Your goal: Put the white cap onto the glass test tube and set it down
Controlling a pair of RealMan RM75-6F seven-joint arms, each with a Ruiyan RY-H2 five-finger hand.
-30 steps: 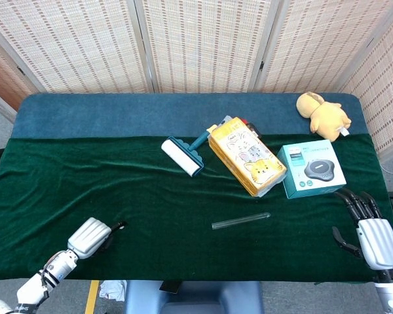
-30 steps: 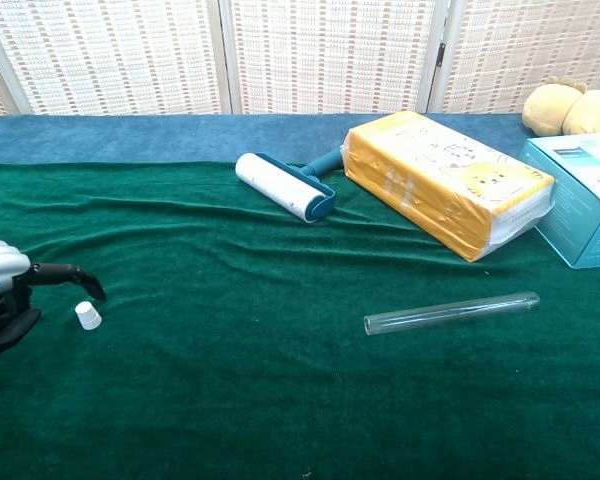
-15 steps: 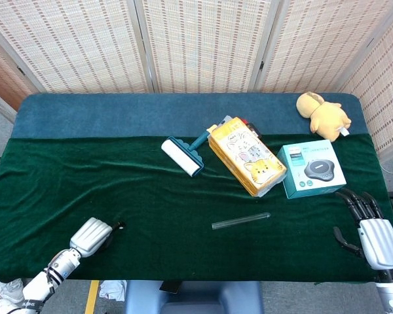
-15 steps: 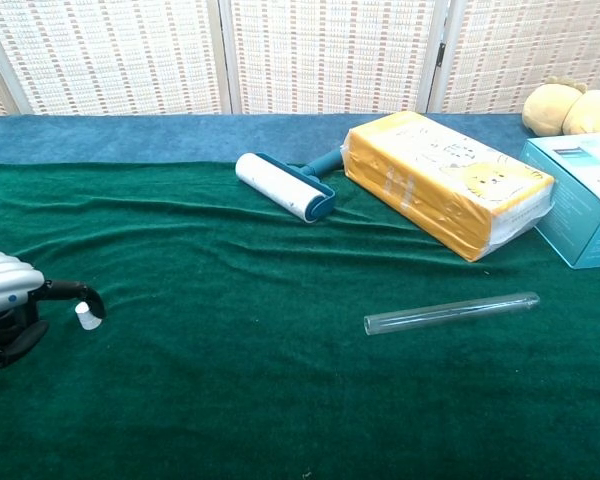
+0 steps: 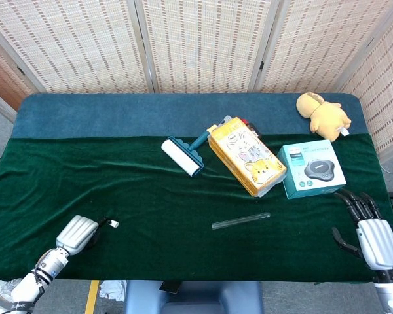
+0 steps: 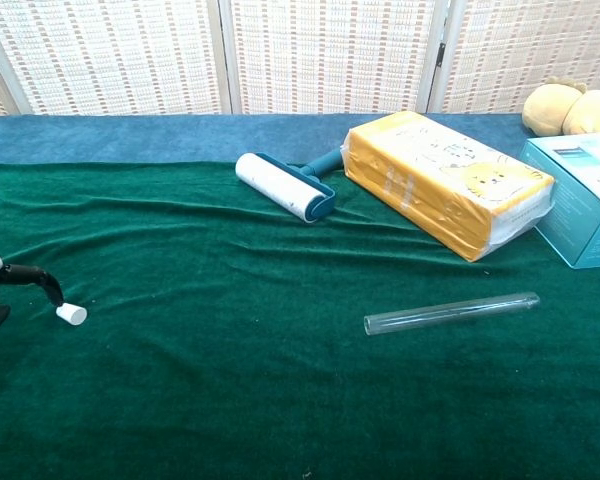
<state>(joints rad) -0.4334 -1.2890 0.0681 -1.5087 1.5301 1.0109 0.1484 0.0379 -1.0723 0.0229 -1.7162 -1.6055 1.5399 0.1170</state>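
The small white cap (image 5: pixel 114 224) (image 6: pixel 71 314) lies tipped on its side on the green cloth at the front left. My left hand (image 5: pixel 77 233) (image 6: pixel 2 294) is just left of it, mostly cut off in the chest view. One dark fingertip (image 6: pixel 54 290) reaches down to the cap's edge and the thumb sits apart below, so the cap is not pinched. The glass test tube (image 5: pixel 241 220) (image 6: pixel 450 312) lies flat and uncapped in the middle front. My right hand (image 5: pixel 371 230) hovers at the front right edge with its fingers spread and empty, far from the tube.
A lint roller (image 5: pixel 184 156) (image 6: pixel 281 186), a yellow pack (image 5: pixel 246 156) (image 6: pixel 447 194) and a teal box (image 5: pixel 310 169) (image 6: pixel 582 198) stand behind the tube. A plush toy (image 5: pixel 323 112) sits at the back right. The table's front edge (image 5: pixel 183 280) is close to both hands.
My left hand has drawn back to the left, toward the table's corner. The cap went with the fingertip, shifting left and tipping from upright onto its side. Tube and right hand stayed put.
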